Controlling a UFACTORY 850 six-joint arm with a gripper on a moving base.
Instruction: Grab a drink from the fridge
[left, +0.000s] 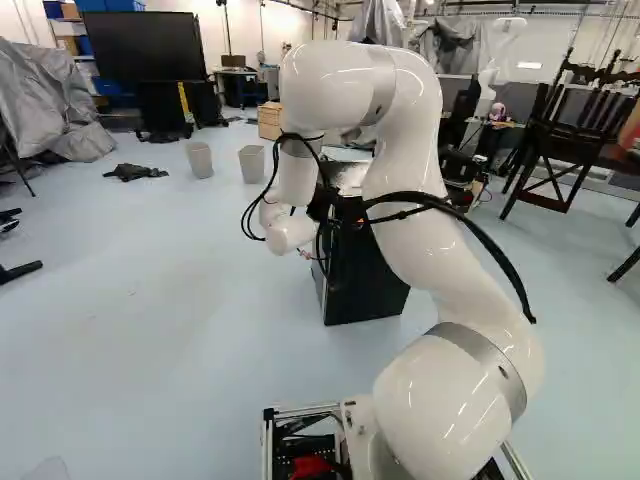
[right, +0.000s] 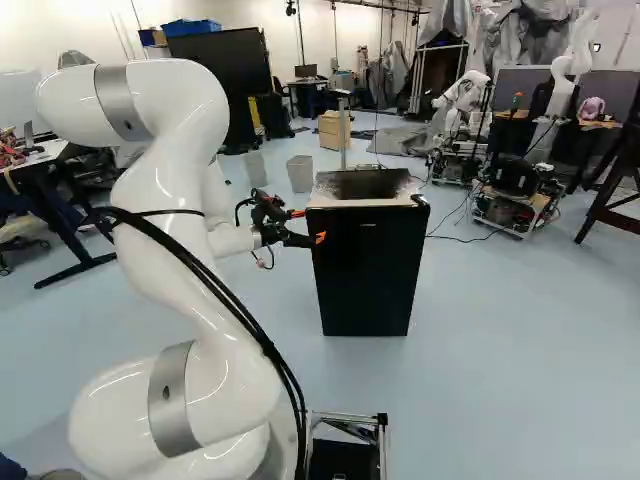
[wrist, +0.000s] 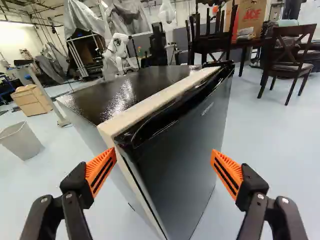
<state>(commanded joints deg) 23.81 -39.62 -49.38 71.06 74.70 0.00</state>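
My gripper (right: 308, 226) is at the left front edge of the black fridge (right: 365, 275) in the right base view. In the wrist view the gripper (wrist: 163, 162) stands open, its orange pads wide apart and nothing held. Ahead of it, and in line with the gap, is the fridge's near upper corner, where the side meets the door (wrist: 185, 142). The door looks shut, with a dark grip ledge along its top. Whether a finger touches the fridge I cannot tell. No drink is in view; the fridge's inside is hidden.
Two grey bins (right: 300, 173) and a wooden drawer unit (right: 333, 130) stand beyond the fridge. Another robot (right: 463, 105) is farther back. A dark chair (wrist: 290, 57) stands past the door side. A table (right: 62, 165) is at the left of the right base view.
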